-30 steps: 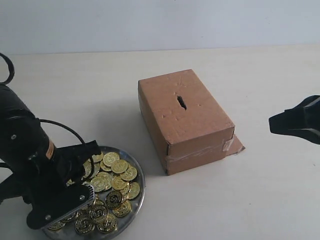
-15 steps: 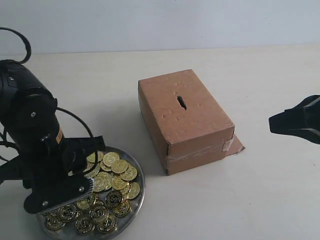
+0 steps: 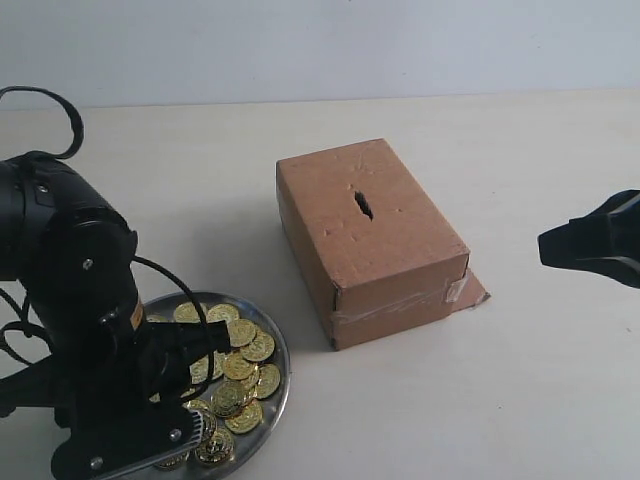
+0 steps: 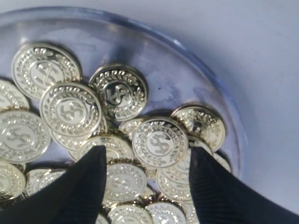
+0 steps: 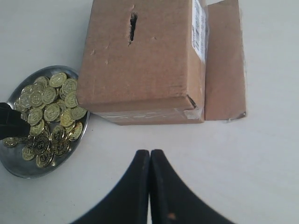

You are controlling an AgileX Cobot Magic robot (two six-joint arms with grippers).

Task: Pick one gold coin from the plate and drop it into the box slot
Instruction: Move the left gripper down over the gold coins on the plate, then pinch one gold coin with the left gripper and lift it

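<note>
Gold coins (image 3: pixel 243 352) heaped on plate (image 3: pixel 283 372), left of box (image 3: pixel 380 250); left gripper (image 4: pixel 145 156) half open over them, shifted toward plate's near edge. Right gripper (image 5: pixel 149 156) pinched closed, unmoved, empty.

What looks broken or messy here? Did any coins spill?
The box slot is a ragged cut with small dents around it, and a flap sticks out at the base of the box. The coins all lie on the plate.
</note>
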